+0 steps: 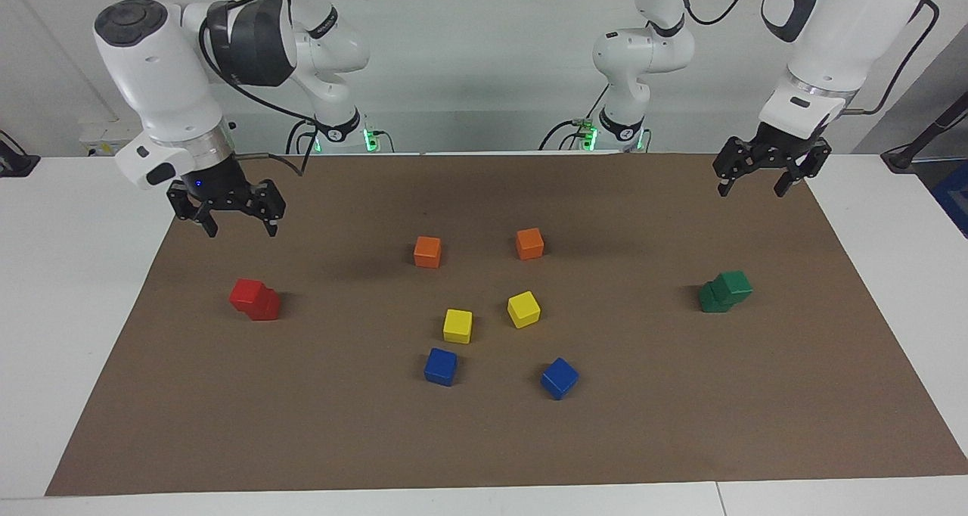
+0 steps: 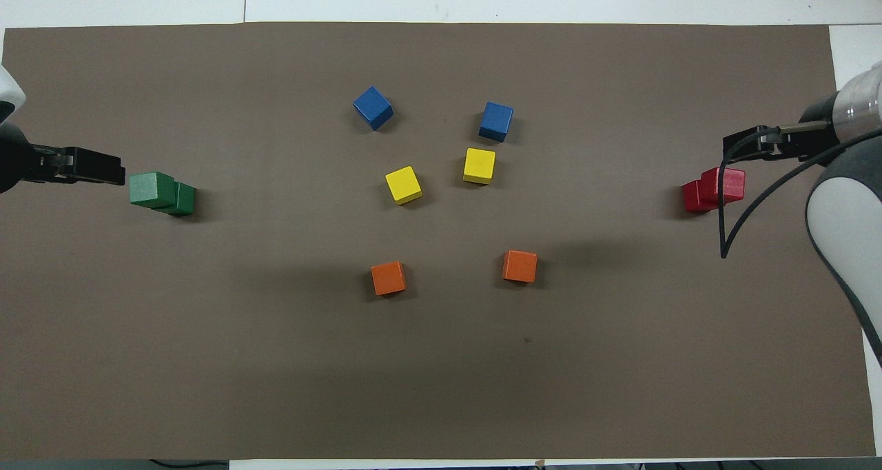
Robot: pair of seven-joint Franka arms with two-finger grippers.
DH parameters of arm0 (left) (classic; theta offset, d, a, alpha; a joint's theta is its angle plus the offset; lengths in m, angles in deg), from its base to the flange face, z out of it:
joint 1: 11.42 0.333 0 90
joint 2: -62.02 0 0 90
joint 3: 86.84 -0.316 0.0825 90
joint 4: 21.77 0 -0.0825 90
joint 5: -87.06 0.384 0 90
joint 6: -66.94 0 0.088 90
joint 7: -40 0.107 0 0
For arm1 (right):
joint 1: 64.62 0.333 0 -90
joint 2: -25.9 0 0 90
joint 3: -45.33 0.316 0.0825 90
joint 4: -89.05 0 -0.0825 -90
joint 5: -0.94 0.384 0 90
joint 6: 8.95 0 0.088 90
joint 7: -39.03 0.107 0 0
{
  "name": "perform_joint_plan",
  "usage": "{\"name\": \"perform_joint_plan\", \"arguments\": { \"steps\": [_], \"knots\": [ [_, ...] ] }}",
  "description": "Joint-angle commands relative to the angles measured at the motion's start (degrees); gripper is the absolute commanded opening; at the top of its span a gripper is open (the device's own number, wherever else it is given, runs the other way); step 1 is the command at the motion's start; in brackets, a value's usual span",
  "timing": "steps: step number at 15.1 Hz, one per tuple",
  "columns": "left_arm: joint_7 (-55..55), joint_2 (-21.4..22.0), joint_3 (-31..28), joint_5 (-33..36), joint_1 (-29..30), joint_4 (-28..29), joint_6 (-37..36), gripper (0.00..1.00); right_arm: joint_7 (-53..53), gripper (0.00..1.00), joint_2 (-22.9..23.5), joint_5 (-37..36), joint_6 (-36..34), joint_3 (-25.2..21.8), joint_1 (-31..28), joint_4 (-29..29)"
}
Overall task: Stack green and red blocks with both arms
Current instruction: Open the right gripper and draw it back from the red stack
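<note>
Two red blocks stand at the right arm's end of the brown mat, one on top of the other and shifted a little off square; they also show in the overhead view. Two green blocks stand the same way at the left arm's end, also in the overhead view. My right gripper is open and empty, in the air over the mat's edge beside the red pair. My left gripper is open and empty, in the air over the mat's edge beside the green pair.
In the middle of the mat lie two orange cubes, two yellow cubes and two blue cubes, all apart from each other. White table surrounds the mat.
</note>
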Motion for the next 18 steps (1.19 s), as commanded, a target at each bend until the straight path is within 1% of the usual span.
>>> {"name": "perform_joint_plan", "arguments": {
  "steps": [1,2,3,4,5,6,7,10,11,14,18],
  "knots": [
    [-0.51,0.70,-0.38,-0.48,-0.38,0.19,0.18,1.00,-2.16,1.00,-1.36,0.94,-3.45,0.32,-0.38,0.16],
    [-0.42,0.70,-0.38,-0.48,-0.38,0.19,0.18,1.00,-3.39,1.00,-1.36,0.86,-3.72,1.11,-0.98,0.60],
    [-0.42,0.70,-0.38,-0.48,-0.38,0.19,0.18,1.00,-3.58,1.00,-1.10,0.86,-4.25,3.90,-2.56,1.65],
    [-0.42,0.70,-0.38,-0.48,-0.38,0.19,0.18,1.00,-3.58,1.00,-0.84,0.94,-5.21,5.15,-3.79,2.70],
    [-0.51,0.70,-0.38,-0.48,-0.38,0.19,0.18,1.00,-3.58,1.00,-0.75,1.12,-6.35,4.90,-3.28,3.41],
    [-0.42,0.70,-0.38,-0.48,-0.38,0.11,0.10,1.00,-3.58,1.00,-0.75,1.21,-7.23,4.03,-2.41,3.68],
    [-0.42,0.70,-0.38,-0.48,-0.38,0.19,0.18,1.00,-3.58,1.00,-0.75,1.21,-7.33,1.93,-0.40,3.68],
    [-0.42,0.70,-0.38,-0.48,-0.38,0.19,0.18,1.00,-3.67,1.00,-0.75,2.61,-8.11,-6.59,6.28,4.11],
    [-0.42,0.70,-0.38,-0.48,-0.38,0.19,0.18,1.00,-3.75,1.00,-0.75,2.88,-8.47,-8.27,7.26,4.64],
    [-0.42,0.70,-0.38,-0.48,-0.29,0.19,0.18,1.00,-3.67,1.00,-0.57,2.79,-8.73,-8.64,7.71,4.65],
    [-0.42,0.70,-0.38,-0.48,-0.29,0.11,0.27,1.00,-3.67,1.00,-0.57,3.58,-12.68,-8.73,7.45,4.73]
  ]
}}
